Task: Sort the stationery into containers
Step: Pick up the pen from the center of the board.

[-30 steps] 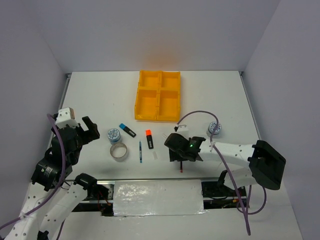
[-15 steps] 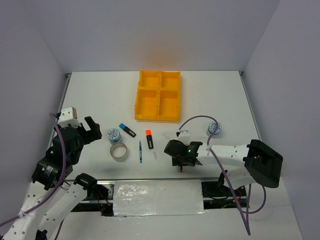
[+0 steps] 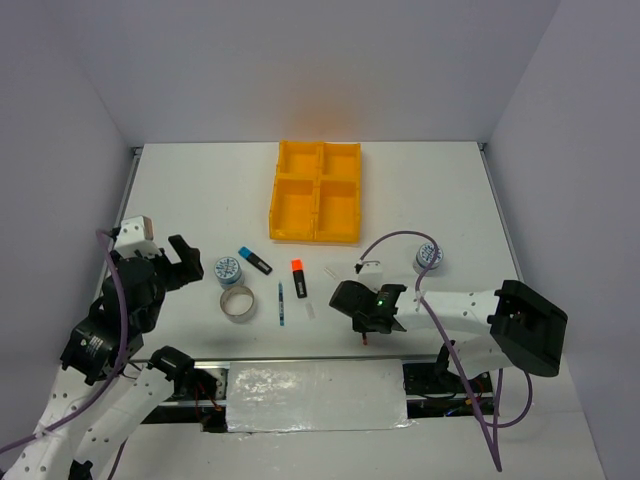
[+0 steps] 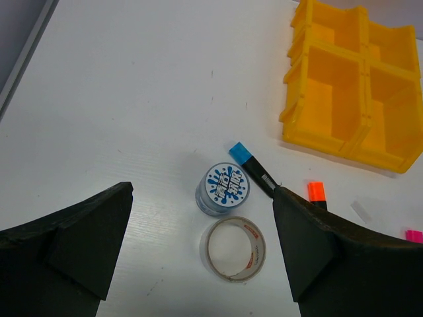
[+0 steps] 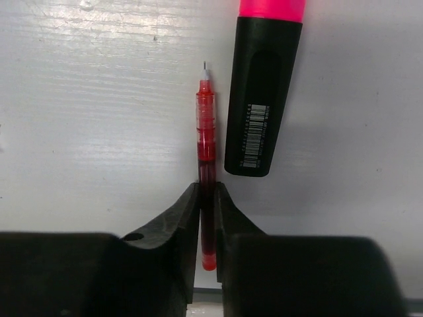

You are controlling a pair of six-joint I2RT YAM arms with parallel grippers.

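Note:
My right gripper [image 5: 207, 193] is shut on the dark red pen [image 5: 205, 132], which lies on the table beside the pink highlighter [image 5: 262, 99]. From above, this gripper [image 3: 366, 318] sits low near the front edge. My left gripper [image 4: 201, 198] hangs open and empty above a blue-white roll [image 4: 223, 188] and the grey tape ring [image 4: 232, 247]. The blue highlighter [image 3: 255, 260], orange highlighter [image 3: 299, 278] and teal pen [image 3: 281, 303] lie between the arms. A second roll [image 3: 431, 257] rests at the right. The yellow-orange tray [image 3: 317, 180] stands behind, its four compartments bare.
The table's front edge and a foil-covered strip [image 3: 315, 395] run just in front of the right gripper. A small clear scrap [image 3: 331, 271] lies near the orange highlighter. Grey walls close in the table on both sides and at the back.
The right gripper has slid toward the front edge and closed on the dark red pen. The left arm has barely moved and stays open.

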